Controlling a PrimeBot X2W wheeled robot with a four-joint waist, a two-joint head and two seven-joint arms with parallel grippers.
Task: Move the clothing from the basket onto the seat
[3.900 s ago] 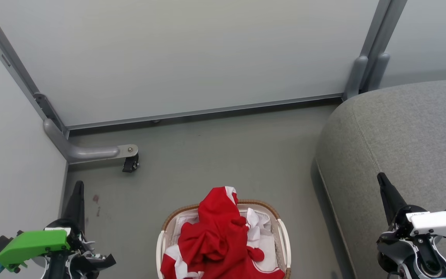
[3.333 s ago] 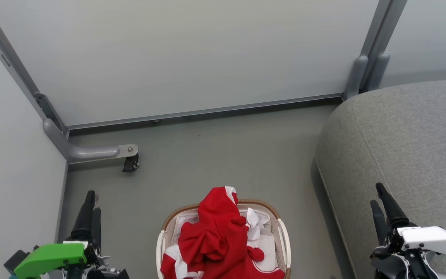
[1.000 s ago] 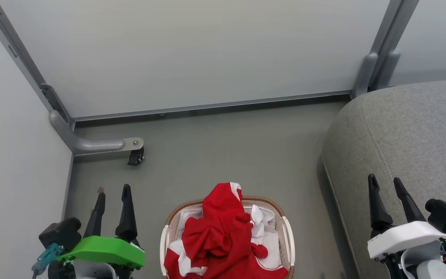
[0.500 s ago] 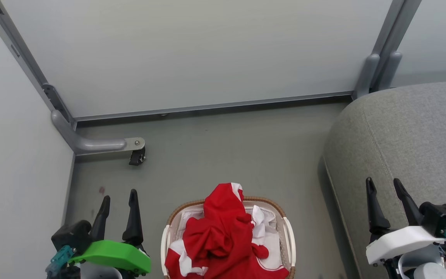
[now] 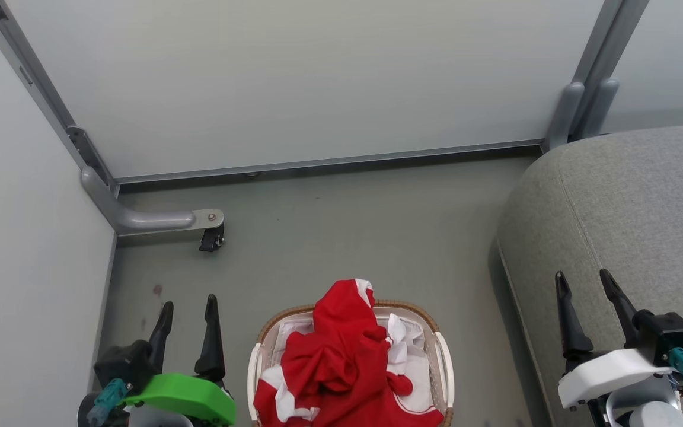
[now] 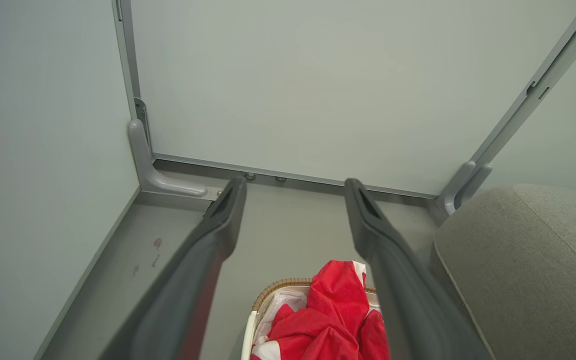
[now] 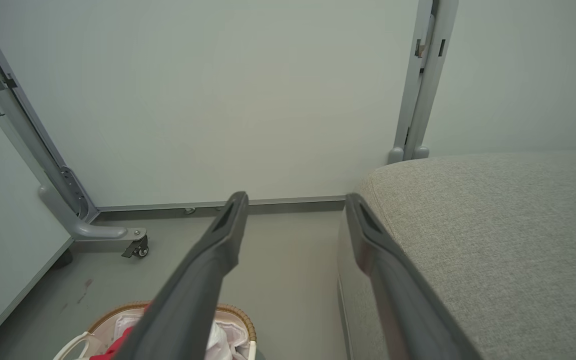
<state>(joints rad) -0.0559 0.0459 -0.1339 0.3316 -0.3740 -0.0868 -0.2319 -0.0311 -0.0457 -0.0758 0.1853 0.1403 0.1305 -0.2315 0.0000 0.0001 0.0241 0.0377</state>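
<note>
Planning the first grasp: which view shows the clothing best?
Head view: the clothing lies heaped in the basket, nearly whole from above. Left wrist view catches its upper part; right wrist view, a red sliver.

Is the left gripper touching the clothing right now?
Apart. The head view shows the left gripper open over the floor, left of the basket, with bare floor between it and the clothing.

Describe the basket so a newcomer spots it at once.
Start at the big grey seat on the right; on the grey floor just to its left, apart from it, sits a small oval basket. It alone has a brown woven rim, white sides and a white liner, with red-and-white clothing heaped in it.
</note>
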